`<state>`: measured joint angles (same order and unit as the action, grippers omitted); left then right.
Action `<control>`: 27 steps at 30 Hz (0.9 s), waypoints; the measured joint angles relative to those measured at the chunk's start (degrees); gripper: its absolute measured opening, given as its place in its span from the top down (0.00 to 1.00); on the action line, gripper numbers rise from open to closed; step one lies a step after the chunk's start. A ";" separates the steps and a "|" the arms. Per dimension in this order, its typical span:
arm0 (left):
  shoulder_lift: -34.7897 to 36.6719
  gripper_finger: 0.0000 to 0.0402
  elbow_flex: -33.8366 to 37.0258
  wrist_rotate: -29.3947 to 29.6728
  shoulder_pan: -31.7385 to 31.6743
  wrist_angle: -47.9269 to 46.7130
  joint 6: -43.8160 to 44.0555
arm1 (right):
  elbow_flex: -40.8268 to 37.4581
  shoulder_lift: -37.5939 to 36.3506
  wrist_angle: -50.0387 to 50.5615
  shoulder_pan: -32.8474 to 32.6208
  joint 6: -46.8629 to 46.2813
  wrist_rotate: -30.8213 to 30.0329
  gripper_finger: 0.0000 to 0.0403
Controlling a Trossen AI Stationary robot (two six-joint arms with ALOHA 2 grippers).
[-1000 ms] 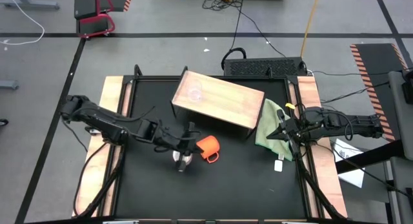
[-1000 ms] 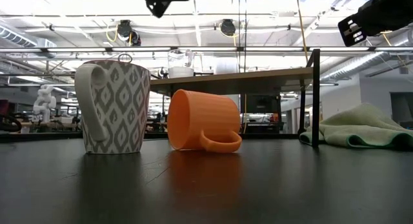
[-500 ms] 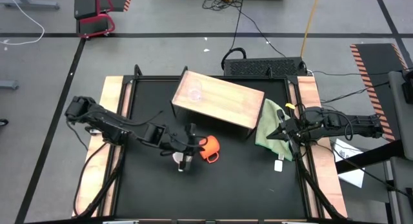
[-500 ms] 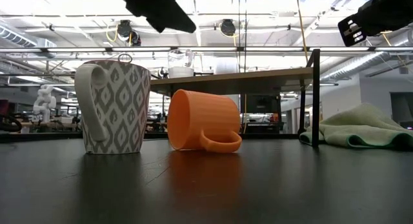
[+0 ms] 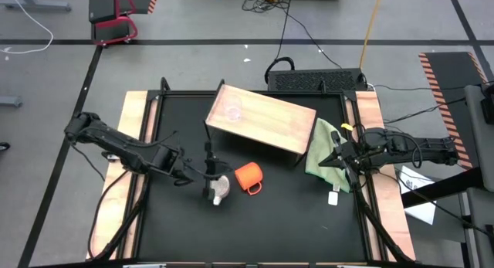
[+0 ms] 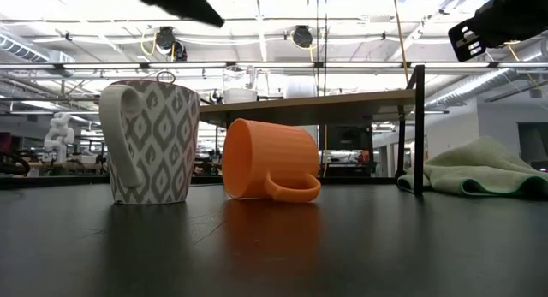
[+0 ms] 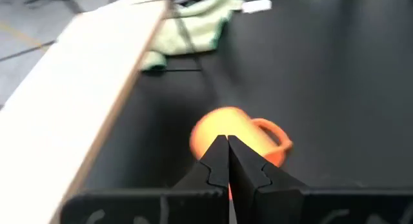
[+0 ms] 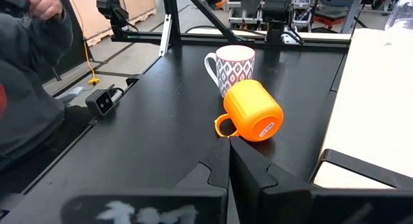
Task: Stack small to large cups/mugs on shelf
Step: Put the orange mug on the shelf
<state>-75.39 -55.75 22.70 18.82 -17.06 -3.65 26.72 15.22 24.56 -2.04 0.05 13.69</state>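
1. The left gripper [image 5: 207, 173] has its two fingers pressed together with nothing between them. It hovers above the table, just beside the white patterned mug [image 5: 220, 189] and near the orange mug [image 5: 248, 177].
2. Straight ahead of this gripper, in its wrist view, the orange mug [image 7: 227, 139] lies on its side. Its handle rests on the table and, in the high view, points away from the shelf.
3. The white patterned mug [image 6: 150, 141] stands upright, just beside the orange one; whether they touch I cannot tell.
4. Further from the gripper is the shelf [image 5: 262, 120], with the small clear cup [image 5: 232, 110] already on its board, near one end.
5. The right gripper [image 5: 333, 160] is also clenched and empty; it waits over the green cloth [image 5: 322, 148], well apart from the mugs.
6. I judge the step in hand is to take the orange mug, the next in size. For this the fingers must first open.
7. Because the mug lies down and is round, it can roll when one finger pushes it. It seems safer to grasp it by the rim or across the body, and to turn it upright before it is placed next to the clear cup.
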 joint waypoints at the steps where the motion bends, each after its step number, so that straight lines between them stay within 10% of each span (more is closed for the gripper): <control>1: 1.15 1.00 1.02 0.84 0.00 0.88 0.59 | -0.13 0.16 -0.22 0.00 -0.02 0.04 1.00; 27: 27.07 0.97 25.03 2.72 1.00 14.33 4.19 | -2.45 24.36 -31.89 -8.86 -2.09 0.11 0.93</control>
<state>-48.31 -30.72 25.42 19.83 -2.72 0.54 24.27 39.58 -7.33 -10.90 -2.03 13.80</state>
